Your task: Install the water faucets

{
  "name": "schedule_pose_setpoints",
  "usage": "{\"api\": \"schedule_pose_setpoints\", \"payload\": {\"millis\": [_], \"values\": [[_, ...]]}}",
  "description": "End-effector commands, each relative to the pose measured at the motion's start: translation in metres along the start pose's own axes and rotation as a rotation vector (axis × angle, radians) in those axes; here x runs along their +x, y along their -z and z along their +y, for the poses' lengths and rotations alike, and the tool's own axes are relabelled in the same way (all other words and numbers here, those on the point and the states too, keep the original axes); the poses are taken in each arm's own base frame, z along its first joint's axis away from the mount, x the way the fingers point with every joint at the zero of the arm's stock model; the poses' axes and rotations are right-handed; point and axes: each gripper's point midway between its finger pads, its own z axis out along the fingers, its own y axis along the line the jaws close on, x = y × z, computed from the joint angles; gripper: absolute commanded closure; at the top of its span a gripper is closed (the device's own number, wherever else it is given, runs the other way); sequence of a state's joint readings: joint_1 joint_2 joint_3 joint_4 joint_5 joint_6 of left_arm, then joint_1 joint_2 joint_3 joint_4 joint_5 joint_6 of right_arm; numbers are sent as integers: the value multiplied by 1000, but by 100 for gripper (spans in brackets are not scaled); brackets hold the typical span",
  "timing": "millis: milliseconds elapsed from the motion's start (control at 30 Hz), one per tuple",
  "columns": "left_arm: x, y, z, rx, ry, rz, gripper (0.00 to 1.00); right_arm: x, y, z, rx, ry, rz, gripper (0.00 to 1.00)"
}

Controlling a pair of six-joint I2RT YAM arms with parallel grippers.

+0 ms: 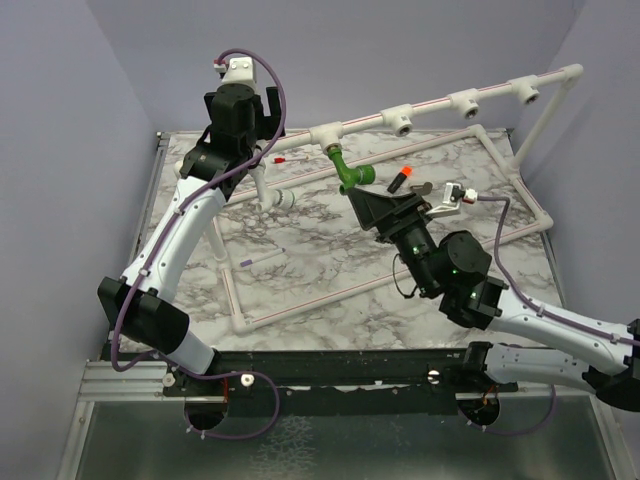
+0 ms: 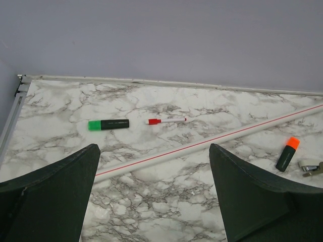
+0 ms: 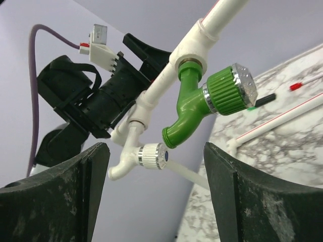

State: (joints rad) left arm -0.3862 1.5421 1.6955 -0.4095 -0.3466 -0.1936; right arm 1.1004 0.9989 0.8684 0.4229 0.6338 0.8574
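A bright green faucet (image 3: 202, 103) hangs spout-down from a tee socket (image 3: 191, 56) on the raised white pipe (image 1: 360, 125), at about 12 o'clock from the middle of the marble table (image 1: 330, 300). The right gripper (image 3: 156, 148) sits just off the faucet's 4 o'clock side in the top view. Its fingers are spread wide, one on either side, and touch nothing. The left gripper (image 2: 154, 148) is also spread and empty. It looks down on a lower pipe run, a green marker (image 2: 108, 124), a red pen (image 2: 166, 120) and an orange marker (image 2: 287, 154). A white tap (image 3: 144, 156) sits on the same line, at 9 o'clock from the green one. Three open sockets (image 1: 402, 120) run off toward 2 o'clock.

The faucet looks like a light, rigid plastic moulding that will not give under the pads. Its glossy body and bent spout are probably slippery. The ribbed knob (image 3: 222, 93), with its chrome cap, offers more bite but is likely to spin on its own stem instead of turning the whole tap. The better hold appears to be across the body at the elbow, just below the neck, where a twist would go straight into the thread. The neck seems the weak spot, since a crooked push could cross the thread. The neck is in the socket, but how tightly it is seated cannot be told.
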Motion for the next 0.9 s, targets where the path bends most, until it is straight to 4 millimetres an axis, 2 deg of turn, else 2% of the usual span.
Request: {"api": "schedule_pose_setpoints", "payload": {"millis": [0, 200, 467, 667, 867], "values": [[32, -3, -3, 10, -61, 119, 10, -7, 17, -11, 19, 210, 42, 21], [36, -7, -4, 10, -67, 130, 10, -28, 24, -8, -8, 453, 29, 22], [38, -10, -8, 25, -64, 141, 10, -38, 27, -6, -96, 839, 25, 22], [34, -8, -9, 33, -60, 137, 10, -38, 26, 1, -208, 1189, 44, 17], [33, -8, -13, 51, -55, 142, 10, -30, 22, -2, -308, 1560, 59, 13]]}}
